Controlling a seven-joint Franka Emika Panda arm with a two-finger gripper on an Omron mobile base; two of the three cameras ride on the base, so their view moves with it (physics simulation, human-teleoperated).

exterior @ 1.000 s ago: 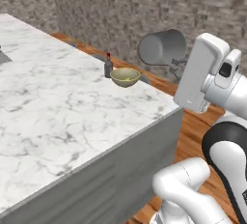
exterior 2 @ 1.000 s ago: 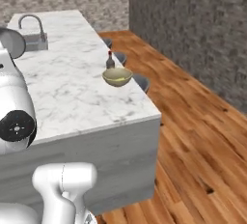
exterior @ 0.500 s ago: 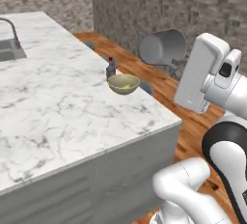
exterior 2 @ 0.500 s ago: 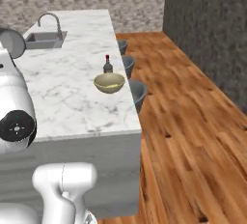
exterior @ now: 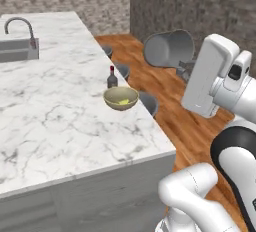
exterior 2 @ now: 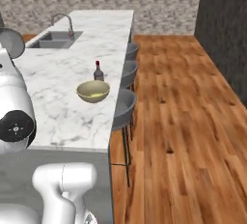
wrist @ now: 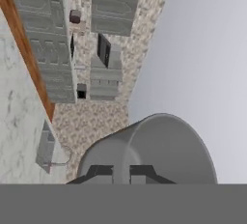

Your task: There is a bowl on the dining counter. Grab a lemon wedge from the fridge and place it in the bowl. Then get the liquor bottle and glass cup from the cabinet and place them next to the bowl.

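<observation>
A tan bowl (exterior: 121,98) (exterior 2: 93,91) rests near the marble dining counter's (exterior: 60,121) (exterior 2: 62,117) edge, with a yellow lemon wedge (exterior: 123,102) (exterior 2: 98,94) inside. Just behind it, touching or nearly so, stands the dark liquor bottle (exterior: 112,78) (exterior 2: 98,71) with a red cap. My gripper (wrist: 122,174) is shut on a grey glass cup (exterior: 168,48) (exterior 2: 10,42) (wrist: 149,150), held on its side high in the air. The cup hangs to the right of the counter, well above the bowl's level.
A sink with a curved faucet (exterior: 20,26) (exterior 2: 62,20) sits at the counter's far end. Grey stools (exterior: 148,103) (exterior 2: 124,107) line the counter's side over the wood floor (exterior 2: 178,121). A dark wall (exterior: 200,6) rises beyond.
The whole picture has shifted as the base drove and turned, so the counter with bowl and bottle now looks larger and closer. The cup stays in the gripper.
</observation>
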